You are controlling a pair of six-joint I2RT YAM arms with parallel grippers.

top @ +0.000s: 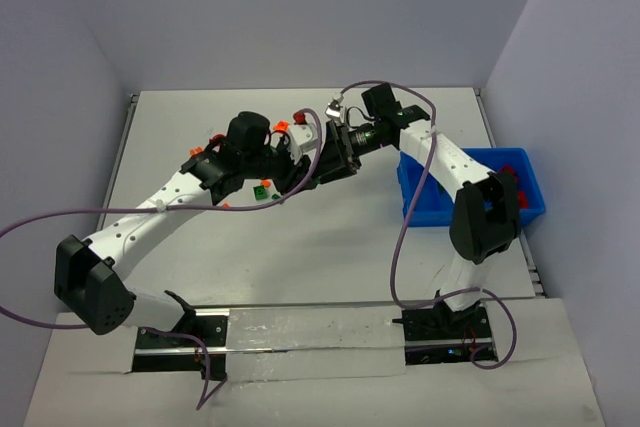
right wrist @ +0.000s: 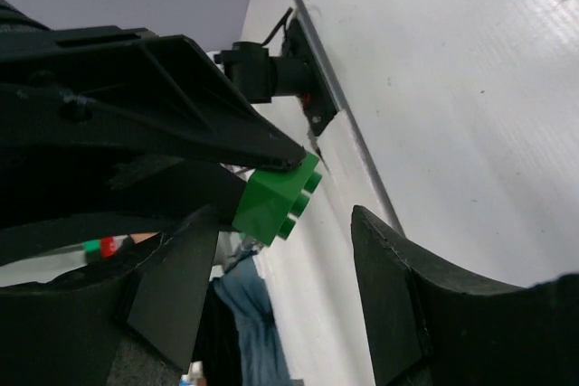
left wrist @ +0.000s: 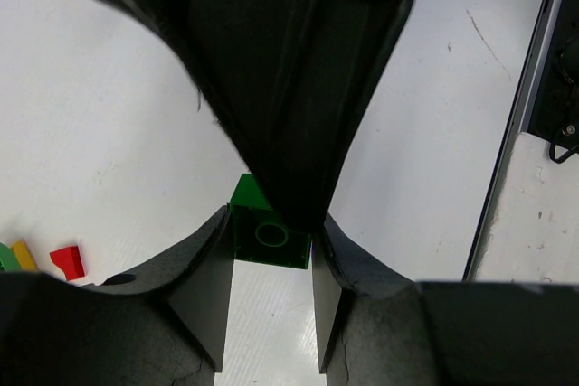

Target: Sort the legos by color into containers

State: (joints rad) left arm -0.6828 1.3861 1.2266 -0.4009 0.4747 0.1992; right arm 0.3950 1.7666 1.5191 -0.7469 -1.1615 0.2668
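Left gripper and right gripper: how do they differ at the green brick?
The left gripper is shut on the green brick; the right gripper has open jaws on either side of it. The left gripper reaches in from the left, the right gripper from the right. Both are black and meet at this brick.
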